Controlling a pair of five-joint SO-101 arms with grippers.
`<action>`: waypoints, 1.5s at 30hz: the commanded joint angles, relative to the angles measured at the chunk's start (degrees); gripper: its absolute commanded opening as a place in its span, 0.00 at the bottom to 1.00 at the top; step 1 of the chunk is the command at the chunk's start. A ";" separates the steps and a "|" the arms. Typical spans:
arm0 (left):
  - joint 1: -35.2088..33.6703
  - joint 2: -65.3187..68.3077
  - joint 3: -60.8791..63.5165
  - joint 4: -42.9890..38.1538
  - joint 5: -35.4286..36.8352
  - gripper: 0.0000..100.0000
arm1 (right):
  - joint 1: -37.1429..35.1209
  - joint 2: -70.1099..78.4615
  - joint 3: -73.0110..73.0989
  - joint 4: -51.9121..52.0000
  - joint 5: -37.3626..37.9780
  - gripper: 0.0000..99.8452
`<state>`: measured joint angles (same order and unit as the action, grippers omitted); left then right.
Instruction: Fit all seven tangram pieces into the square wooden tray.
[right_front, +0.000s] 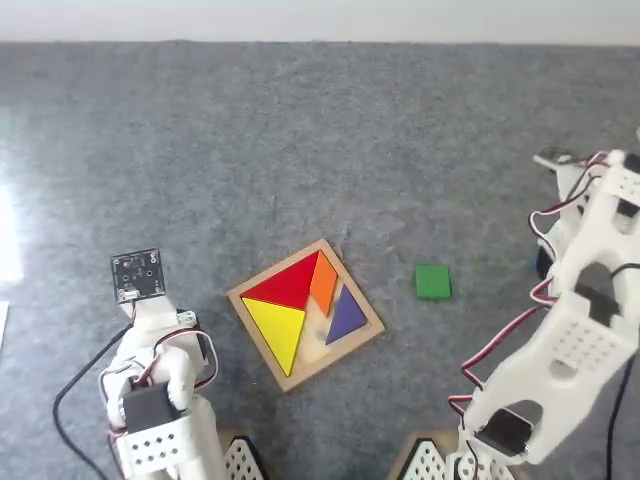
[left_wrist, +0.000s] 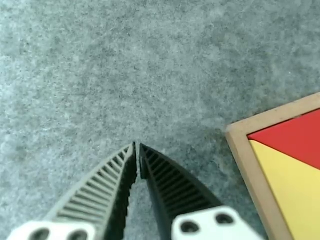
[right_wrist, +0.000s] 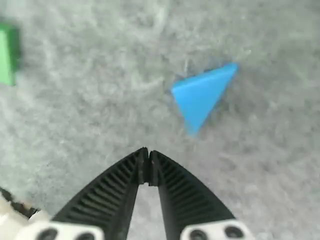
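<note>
Right gripper (right_wrist: 145, 152) is pinched shut and empty just beside the blue triangle (right_wrist: 202, 95) lying flat on the carpet (right_wrist: 75, 125), well apart from the tray (left_wrist: 247, 165), and it looks light, stiff and thin, so I'd grab across its edges mid-body, not the tips.

Stands open over bare mat (right_front: 300, 130) from 9 to 2 o'clock of the tray (right_front: 262, 343), blocked by the green square (right_front: 433, 281) at 3, the right arm (right_front: 560, 370) at 4, the left arm (right_front: 155, 400) at 8.
</note>
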<state>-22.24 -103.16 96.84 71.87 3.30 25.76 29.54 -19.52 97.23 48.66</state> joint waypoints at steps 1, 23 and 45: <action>-0.18 -0.97 -0.40 0.44 -0.26 0.01 | -2.33 -8.13 -0.62 3.38 0.26 0.02; -0.18 -0.97 -0.40 0.44 -0.26 0.01 | 0.92 7.60 -0.70 -2.86 0.53 0.02; -0.18 -0.97 -0.40 0.44 -0.26 0.01 | 1.10 8.75 -20.22 5.14 0.26 0.02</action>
<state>-22.24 -103.16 96.84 71.87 3.30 26.20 38.24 -36.84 100.22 48.66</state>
